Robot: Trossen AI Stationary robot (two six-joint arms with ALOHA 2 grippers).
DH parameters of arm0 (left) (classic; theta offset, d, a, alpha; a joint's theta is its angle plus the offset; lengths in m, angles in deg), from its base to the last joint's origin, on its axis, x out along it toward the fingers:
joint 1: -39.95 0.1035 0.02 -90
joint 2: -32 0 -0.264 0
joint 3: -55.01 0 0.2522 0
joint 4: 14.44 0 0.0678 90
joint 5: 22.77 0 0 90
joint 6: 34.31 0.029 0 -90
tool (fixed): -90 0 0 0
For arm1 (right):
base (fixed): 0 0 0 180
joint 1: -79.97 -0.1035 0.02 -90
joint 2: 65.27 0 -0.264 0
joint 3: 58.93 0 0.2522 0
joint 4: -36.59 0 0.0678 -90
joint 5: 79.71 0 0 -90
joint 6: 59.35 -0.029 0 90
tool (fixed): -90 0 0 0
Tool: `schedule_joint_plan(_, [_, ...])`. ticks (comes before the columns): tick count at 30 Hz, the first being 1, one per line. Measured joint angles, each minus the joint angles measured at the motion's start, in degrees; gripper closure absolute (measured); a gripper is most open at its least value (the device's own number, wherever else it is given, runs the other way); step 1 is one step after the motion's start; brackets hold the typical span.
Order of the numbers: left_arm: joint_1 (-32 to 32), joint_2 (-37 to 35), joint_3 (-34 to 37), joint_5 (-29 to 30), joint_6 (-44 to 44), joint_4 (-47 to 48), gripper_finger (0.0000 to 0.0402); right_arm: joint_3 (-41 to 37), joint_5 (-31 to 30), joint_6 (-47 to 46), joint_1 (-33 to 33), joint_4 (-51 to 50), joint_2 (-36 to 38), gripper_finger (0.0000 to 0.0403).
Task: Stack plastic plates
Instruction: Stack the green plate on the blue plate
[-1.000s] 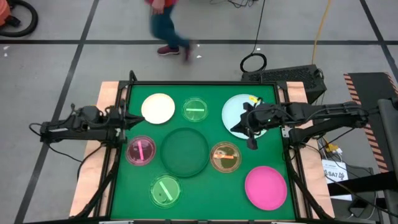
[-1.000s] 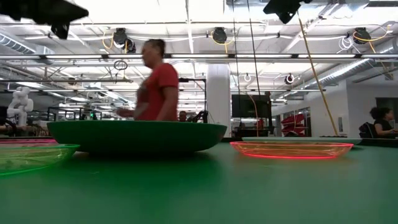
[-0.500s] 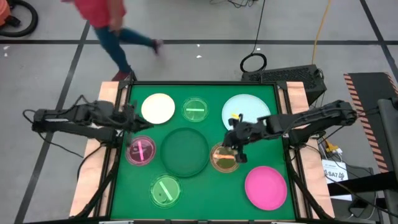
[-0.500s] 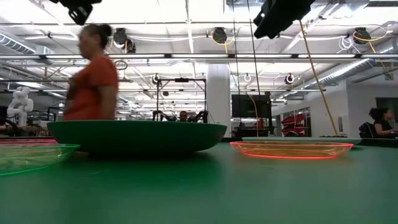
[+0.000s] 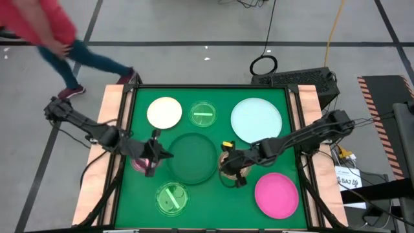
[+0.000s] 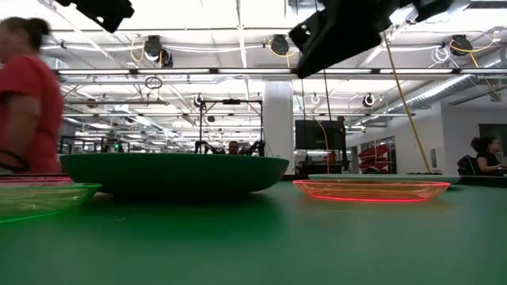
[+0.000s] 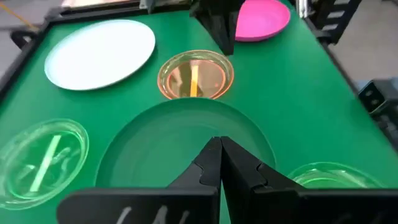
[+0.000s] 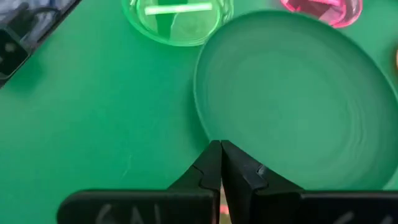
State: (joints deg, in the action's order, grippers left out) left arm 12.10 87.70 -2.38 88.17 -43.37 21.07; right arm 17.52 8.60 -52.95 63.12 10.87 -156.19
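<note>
Eight plates lie flat on the green table. Cream plate (image 5: pixel 164 112), a translucent green dish (image 5: pixel 203 114) and the pale-blue plate (image 5: pixel 256 120) lie along the far side. The dark-green plate (image 5: pixel 192 157) is in the middle, between the pink dish (image 5: pixel 141 160) and the amber dish (image 5: pixel 234 163). Hot-pink plate (image 5: pixel 276 194) and a second green dish (image 5: pixel 171 198) lie near. My left gripper (image 5: pixel 165 155) is shut, in the air by the dark-green plate's left rim (image 7: pixel 186 112). My right gripper (image 5: pixel 223 166) is shut, above the amber dish by the right rim (image 8: pixel 205 118).
A raised frame (image 5: pixel 129 97) borders the table. Both arms reach inward over the side edges, and the left arm covers part of the pink dish. A person (image 5: pixel 45 32) walks past beyond the far-left corner. Bare green table (image 5: pixel 213 200) shows near the front edge.
Both shut grippers have swung in toward the dark-green plate and come lower. The left went from beside the cream plate toward the near edge and right, over the pink dish. The right went from above the pale-blue plate toward the left and near, over the amber dish. The person walked leftward.
</note>
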Motion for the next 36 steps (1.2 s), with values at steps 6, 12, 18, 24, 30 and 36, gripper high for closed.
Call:
schedule_joint_plan(6, [-6.4, 5.4, 0.0, 7.0, 2.3, -2.3, 0.0394, 0.0, 0.3, 2.6, 0.1, 3.5, -4.3, 0.0386])
schedule_joint_plan(12, [-7.1, 7.1, 0.0, 7.2, 0.9, -2.6, 0.0394, 0.0, 0.4, 3.9, 0.2, 7.1, -8.1, 0.0345])
schedule_joint_plan(18, [-7.1, 7.1, 0.0, 7.5, -0.9, -3.5, 0.0394, 2.0, 0.5, 5.9, 0.1, 7.2, -11.9, 0.029])
schedule_joint_plan(24, [-7.1, 7.1, 0.0, 7.6, -3.1, -4.7, 0.0394, 4.8, 2.8, 8.1, 0.1, 7.2, -15.0, 0.0245])
schedule_joint_plan(30, [-7.2, 7.1, 0.0, 7.6, -4.2, -5.1, 0.0394, 5.2, 1.7, 10.0, 0.4, 6.5, -16.9, 0.0242])
schedule_joint_plan(36, [-7.2, 7.1, 0.0, 7.7, -3.3, -5.4, 0.0394, 5.2, -0.8, 11.1, 0.9, 4.1, -17.6, 0.0254])
